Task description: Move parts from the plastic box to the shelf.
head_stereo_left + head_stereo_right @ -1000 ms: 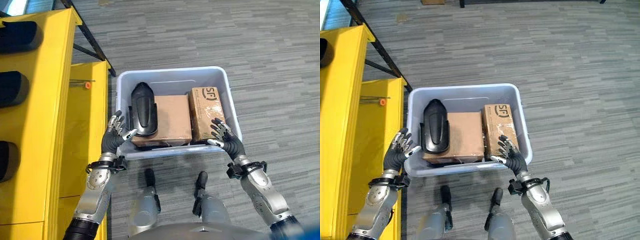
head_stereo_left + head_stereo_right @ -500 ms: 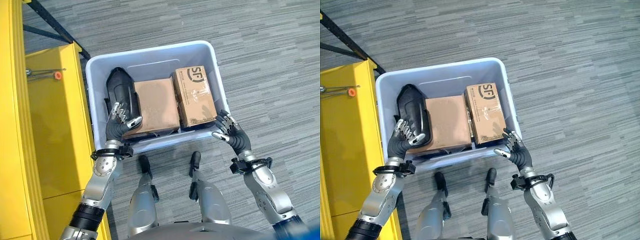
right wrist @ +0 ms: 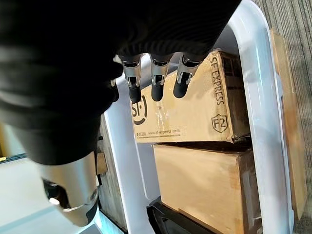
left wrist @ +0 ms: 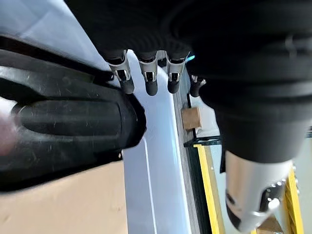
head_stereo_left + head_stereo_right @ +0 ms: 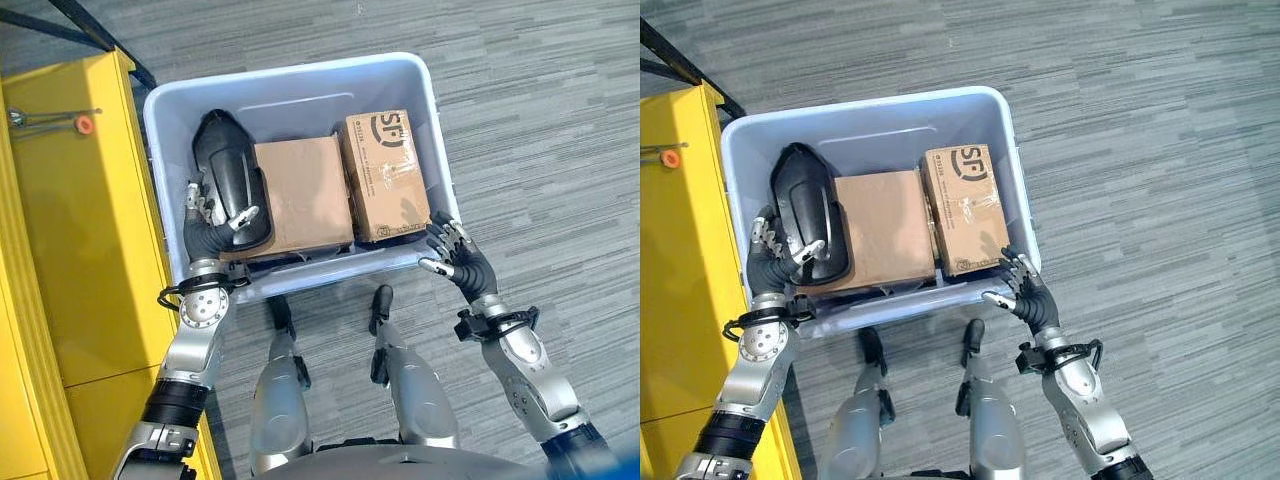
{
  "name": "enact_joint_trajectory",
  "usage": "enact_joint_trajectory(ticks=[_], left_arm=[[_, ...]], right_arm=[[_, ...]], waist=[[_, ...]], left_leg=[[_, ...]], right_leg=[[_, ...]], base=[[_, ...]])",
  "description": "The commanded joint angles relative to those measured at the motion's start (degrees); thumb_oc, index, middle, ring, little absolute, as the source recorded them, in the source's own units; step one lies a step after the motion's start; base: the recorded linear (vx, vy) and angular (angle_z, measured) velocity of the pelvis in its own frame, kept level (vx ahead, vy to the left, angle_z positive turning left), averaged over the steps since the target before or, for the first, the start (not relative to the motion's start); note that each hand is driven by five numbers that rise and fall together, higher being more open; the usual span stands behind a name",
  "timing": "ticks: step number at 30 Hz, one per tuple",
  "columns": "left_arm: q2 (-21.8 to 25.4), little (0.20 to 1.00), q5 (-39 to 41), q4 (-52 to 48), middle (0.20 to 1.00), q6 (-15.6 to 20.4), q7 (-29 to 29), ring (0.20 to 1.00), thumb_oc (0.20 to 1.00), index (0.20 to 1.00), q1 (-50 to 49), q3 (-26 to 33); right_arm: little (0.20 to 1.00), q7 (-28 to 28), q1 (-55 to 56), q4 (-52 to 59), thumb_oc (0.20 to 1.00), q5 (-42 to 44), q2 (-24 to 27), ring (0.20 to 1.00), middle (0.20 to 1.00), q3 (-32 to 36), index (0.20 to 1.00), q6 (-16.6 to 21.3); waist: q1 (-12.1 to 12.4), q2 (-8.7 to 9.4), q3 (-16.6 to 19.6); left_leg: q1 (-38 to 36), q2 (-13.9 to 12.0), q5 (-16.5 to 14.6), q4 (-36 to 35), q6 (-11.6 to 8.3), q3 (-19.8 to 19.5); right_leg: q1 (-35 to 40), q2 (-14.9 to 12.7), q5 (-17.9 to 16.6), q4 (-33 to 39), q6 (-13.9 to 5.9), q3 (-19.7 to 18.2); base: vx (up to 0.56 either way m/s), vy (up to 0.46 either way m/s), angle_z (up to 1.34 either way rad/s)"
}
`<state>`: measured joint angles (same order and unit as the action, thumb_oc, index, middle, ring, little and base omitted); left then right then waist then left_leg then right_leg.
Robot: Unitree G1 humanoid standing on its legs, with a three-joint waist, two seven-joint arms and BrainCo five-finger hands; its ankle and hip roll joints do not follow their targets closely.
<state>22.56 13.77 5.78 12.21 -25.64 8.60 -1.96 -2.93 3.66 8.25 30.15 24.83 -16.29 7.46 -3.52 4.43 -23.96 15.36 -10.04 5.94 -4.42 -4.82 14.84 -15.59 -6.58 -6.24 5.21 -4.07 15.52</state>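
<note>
Left hand [image 5: 205, 228] reaches inside the plastic box [image 5: 300, 82] at its left wall, fingers relaxed and spread beside the near end of a black moulded part [image 5: 228, 180]; its own wrist view shows the dark fingertips [image 4: 148, 88] hanging just off the part's rounded edge, touching or nearly so, with nothing gripped. Right hand [image 5: 455, 262] hovers at the box's near right corner, just outside the rim, fingers loosely extended and holding nothing; in its wrist view the fingertips [image 3: 156, 90] point toward the printed cardboard carton [image 5: 386, 175]. That carton lies flat along the right side of the box. Between it and the black part sits a plain brown cardboard box [image 5: 300, 193], also flat, with the black part resting partly over its left edge. All three items are still in the plastic box, which stands on the grey striped carpet floor [image 5: 540, 130]. Just to the box's left stands the yellow shelf [image 5: 80, 220], with a small orange-tipped object [image 5: 85, 124] lying on its surface.
</note>
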Motion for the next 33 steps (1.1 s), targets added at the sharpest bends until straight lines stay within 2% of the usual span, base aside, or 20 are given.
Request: enact_joint_trajectory(ticks=[1,5,14,33], left_arm=[[4.32,1.0,-5.24,0.98,1.0,3.37,-3.7,1.0,1.0,1.0,1.6,2.82],[5.09,1.0,-5.6,1.39,1.0,3.99,-4.92,1.0,1.0,1.0,3.66,2.64],[6.08,1.0,-8.65,5.26,1.0,2.76,-8.69,1.0,1.0,1.0,8.51,1.1],[5.86,1.0,-8.79,5.16,1.0,3.36,-11.95,1.0,1.0,1.0,9.05,2.48]], right_arm=[[1.0,-0.31,-1.04,4.83,1.0,0.76,0.21,1.0,1.0,0.41,1.0,3.88],[1.0,-0.46,-1.58,4.86,1.0,0.6,0.16,1.0,1.0,-0.12,1.0,4.25],[1.0,-1.07,-2.77,4.98,1.0,-0.28,0.28,1.0,1.0,-1.38,1.0,5.02],[1.0,-2.26,-4.46,4.56,1.0,-1.93,0.25,1.0,1.0,-2.51,1.0,5.91]], waist=[[-0.18,2.49,1.69],[-0.09,2.91,1.29],[-0.49,4.38,0.42],[0.34,5.88,-0.7]], left_leg=[[0.4,-2.8,-2.88,3.91,-2.14,-3.55],[0.95,-2.84,-2.69,3.73,-2.23,-3.73],[2.37,-2.93,-2.53,3.73,-2.34,-3.95],[3.94,-2.99,-2.53,3.86,-2.2,-5.25]], right_leg=[[-1.35,-4.44,2.71,-4.76,-5.11,-1.37],[-1.47,-4.48,2.42,-4.31,-5.16,-1.11],[-1.96,-4.12,1.76,-3.37,-5.32,-0.88],[-1.88,-3.91,1.54,-2.77,-5.39,0.05]], base=[[0.0,0.006,0.06],[0.0,0.005,0.05],[0.0,0.003,0.02],[0.0,0.0,0.01]])
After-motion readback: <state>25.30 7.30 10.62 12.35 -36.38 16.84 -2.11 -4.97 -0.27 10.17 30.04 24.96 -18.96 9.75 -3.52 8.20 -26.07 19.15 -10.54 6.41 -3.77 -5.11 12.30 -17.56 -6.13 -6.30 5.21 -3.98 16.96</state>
